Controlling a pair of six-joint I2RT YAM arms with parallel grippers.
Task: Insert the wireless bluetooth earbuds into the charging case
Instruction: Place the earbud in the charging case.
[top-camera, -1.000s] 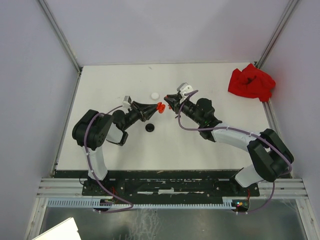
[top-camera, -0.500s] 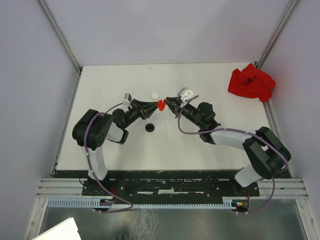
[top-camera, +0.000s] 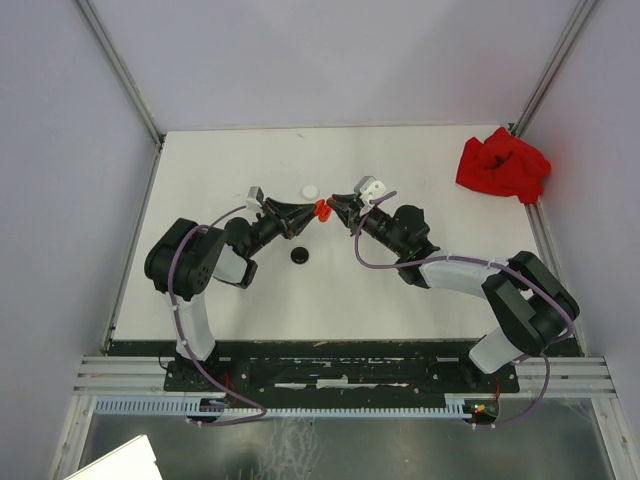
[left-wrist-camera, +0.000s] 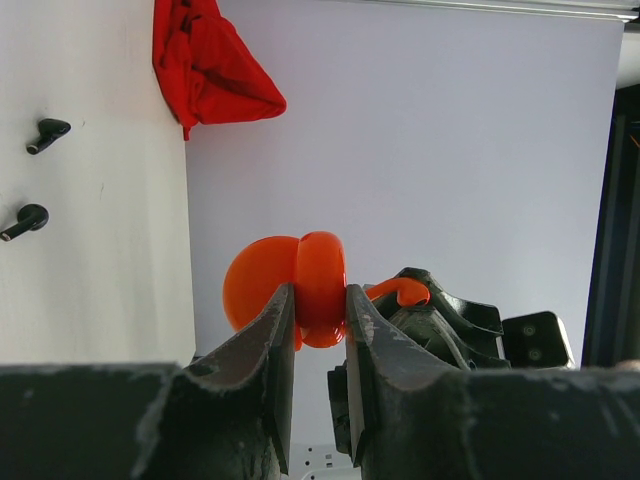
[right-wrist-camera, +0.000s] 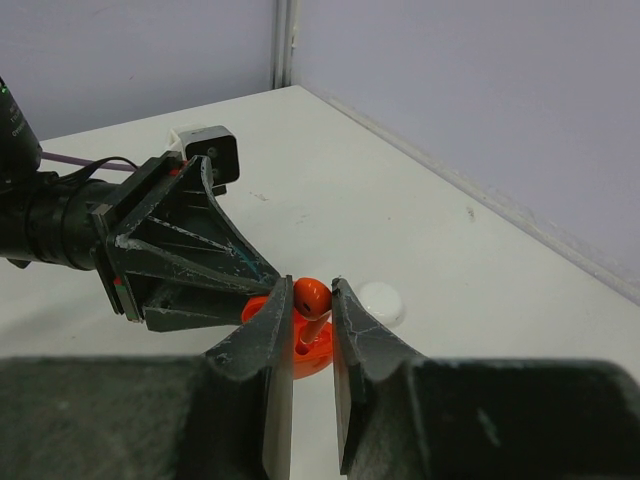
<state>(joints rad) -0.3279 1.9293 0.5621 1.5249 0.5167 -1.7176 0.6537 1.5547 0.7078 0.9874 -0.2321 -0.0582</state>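
Above the table (top-camera: 420, 290), my left gripper (left-wrist-camera: 318, 300) is clamped tight on the open red case (left-wrist-camera: 275, 285) and my right gripper (right-wrist-camera: 310, 288) pinches a red earbud (right-wrist-camera: 312, 297) at its mouth: insertion step, so next I align the stem with the socket, push in, let go.

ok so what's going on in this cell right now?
The left gripper is shut on a small red charging case with its lid open. The right gripper pinches a red earbud right at that case and has not yet let go. A white case, a black case and black earbuds lie on the table. A red cloth sits in the far right corner.
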